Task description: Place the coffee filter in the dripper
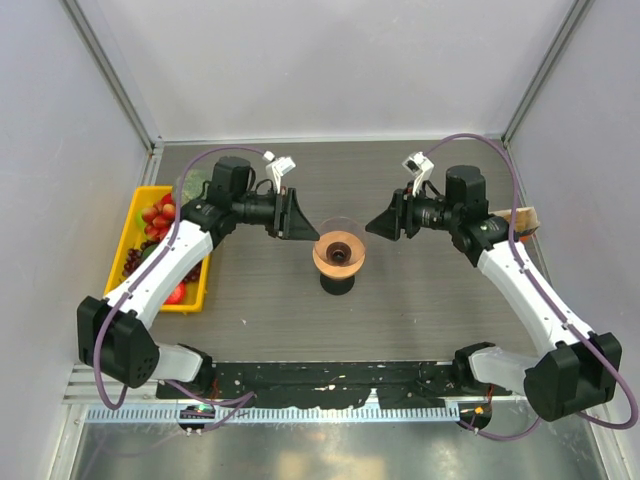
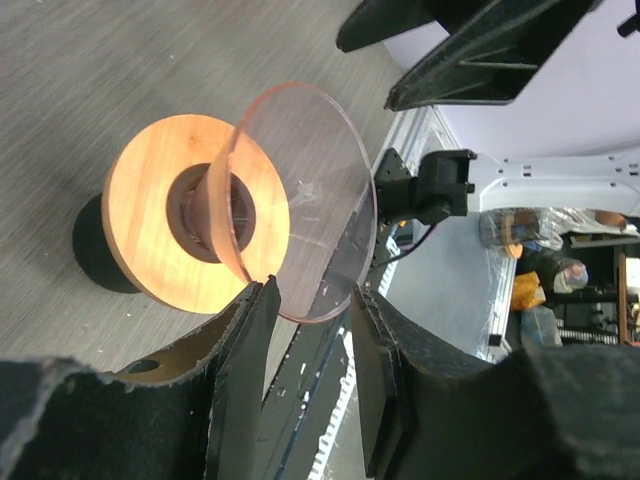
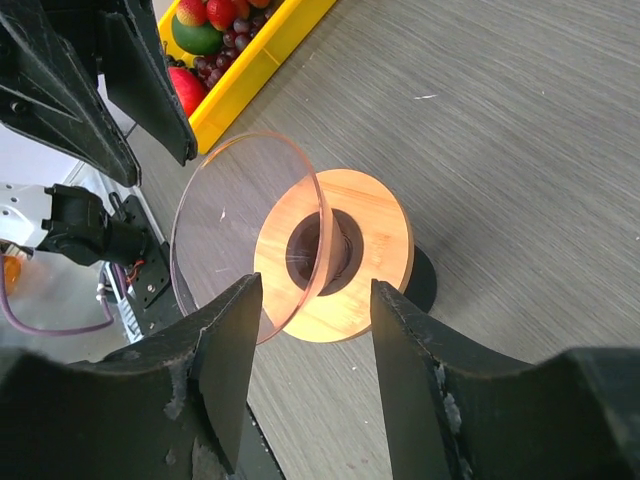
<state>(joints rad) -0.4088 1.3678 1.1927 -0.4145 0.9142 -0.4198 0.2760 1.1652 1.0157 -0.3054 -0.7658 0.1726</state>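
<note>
The dripper (image 1: 339,255) stands mid-table: an orange-brown ring (image 2: 150,210) on a black base, with a clear cone (image 2: 310,180) rising from its dark centre hole. It also fills the right wrist view, ring (image 3: 375,220) and cone (image 3: 240,220). My left gripper (image 1: 300,213) hovers just left of it, open and empty (image 2: 312,295). On the dripper's right, my right gripper (image 1: 383,222) is open and empty too (image 3: 315,290). A tan-brown open box lies far right, partly hidden behind the right arm.
A yellow tray (image 1: 150,190) of fruit sits along the left wall, also in the right wrist view (image 3: 270,60). White walls close in the table on three sides. A black rail (image 1: 330,375) runs along the near edge between the arm bases.
</note>
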